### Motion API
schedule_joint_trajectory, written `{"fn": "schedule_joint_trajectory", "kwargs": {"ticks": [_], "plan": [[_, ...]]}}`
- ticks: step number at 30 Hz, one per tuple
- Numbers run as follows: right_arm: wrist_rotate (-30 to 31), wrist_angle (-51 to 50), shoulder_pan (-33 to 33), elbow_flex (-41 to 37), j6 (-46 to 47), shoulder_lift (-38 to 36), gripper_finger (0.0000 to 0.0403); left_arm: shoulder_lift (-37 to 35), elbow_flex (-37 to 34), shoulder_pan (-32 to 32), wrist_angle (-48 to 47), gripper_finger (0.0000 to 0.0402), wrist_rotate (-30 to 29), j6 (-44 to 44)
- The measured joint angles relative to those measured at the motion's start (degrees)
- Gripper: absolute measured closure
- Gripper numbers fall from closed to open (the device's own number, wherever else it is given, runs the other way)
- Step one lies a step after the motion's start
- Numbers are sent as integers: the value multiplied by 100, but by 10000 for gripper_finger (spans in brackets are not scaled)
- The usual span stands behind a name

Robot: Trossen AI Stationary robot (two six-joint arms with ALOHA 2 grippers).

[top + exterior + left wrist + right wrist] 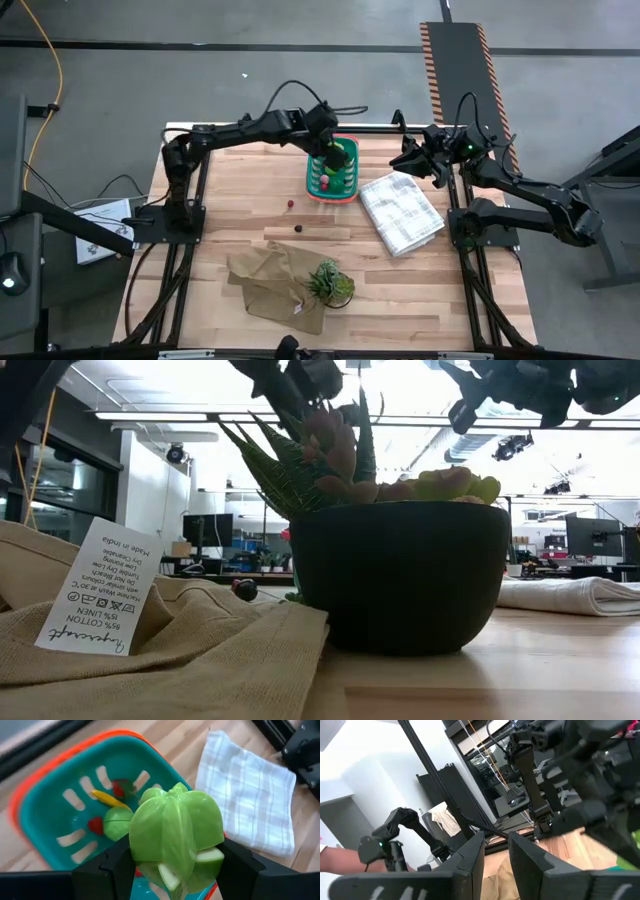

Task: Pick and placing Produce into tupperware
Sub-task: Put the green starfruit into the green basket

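Green fruit clamped above the teal basket

Wood planks form the desk [420, 290], which stands on a grey concrete floor; the low view looks level past it into a lit workshop with screens. The basket [315, 185] sits near the far edge, about midway along it, with a white checked cloth [402, 212] just beside it toward the right edge. The left gripper [175, 870] hangs over the basket, its fingers clamped on a light green lump [176, 837]. The left wrist view shows the basket's contents: a yellow piece [110, 799], a green ball [117, 822] and red bits. The right gripper [496, 851] waits by the far right corner, fingers nearly together, holding nothing. A small red ball and a blackish one lie on bare wood mid-desk. A tan cloth [275, 285] and potted plant [330, 282] fill the near middle; the near left corner and right side show bare planks.
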Motion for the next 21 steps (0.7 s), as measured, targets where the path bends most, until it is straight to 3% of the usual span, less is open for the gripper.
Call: {"fn": "schedule_joint_trajectory", "kwargs": {"ticks": [21], "plan": [[26,-43,0,0,63,0,324,626,9,-24,186,189,359,-234]]}}
